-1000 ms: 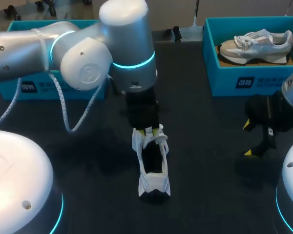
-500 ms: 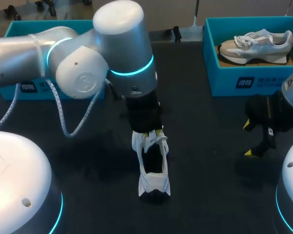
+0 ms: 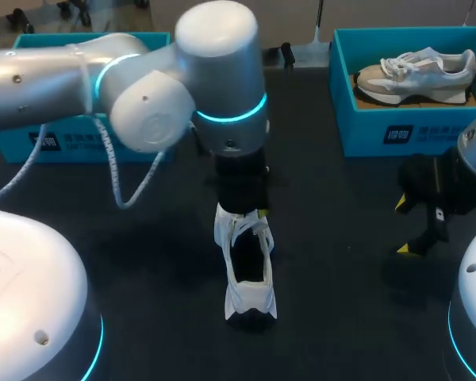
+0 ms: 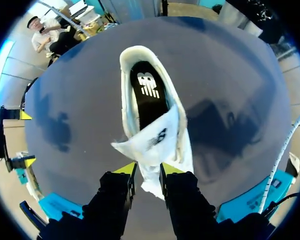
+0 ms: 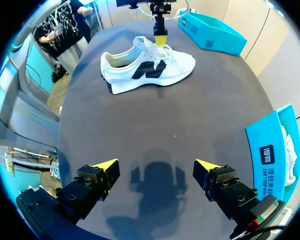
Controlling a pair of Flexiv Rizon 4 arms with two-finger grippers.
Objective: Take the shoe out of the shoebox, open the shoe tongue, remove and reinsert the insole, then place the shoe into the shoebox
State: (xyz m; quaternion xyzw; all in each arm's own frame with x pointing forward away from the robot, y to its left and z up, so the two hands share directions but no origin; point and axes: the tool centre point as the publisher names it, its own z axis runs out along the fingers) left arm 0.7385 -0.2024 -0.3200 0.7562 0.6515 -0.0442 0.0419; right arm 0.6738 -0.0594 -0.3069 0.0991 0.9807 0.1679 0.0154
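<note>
Two teal boxes, the left shoebox point(image 3: 16, 149) and the right shoebox point(image 3: 452, 127), sit far back in the head view. The white shoe point(image 3: 248, 270) stands mid-table point(image 3: 341, 317), with the left gripper point(image 3: 250, 213) above its tongue.

Left wrist view: the fingers pinch the tongue point(image 4: 155, 142) from both sides, and the black insole point(image 4: 147, 95) lies exposed ahead. Lifting gently toward the toe should avoid tipping the shoe.

Right wrist view: the right gripper point(image 5: 157, 170) hangs spread wide and empty, well apart from the shoe.

White printed label on front wall of right shoebox point(image 3: 452, 127), matching label on left shoebox point(image 3: 12, 144), characters too small to read, white logo on black insole point(image 4: 149, 100), small dark logo on tongue point(image 4: 155, 142), large dark logo on shoe point(image 5: 147, 67) side.
</note>
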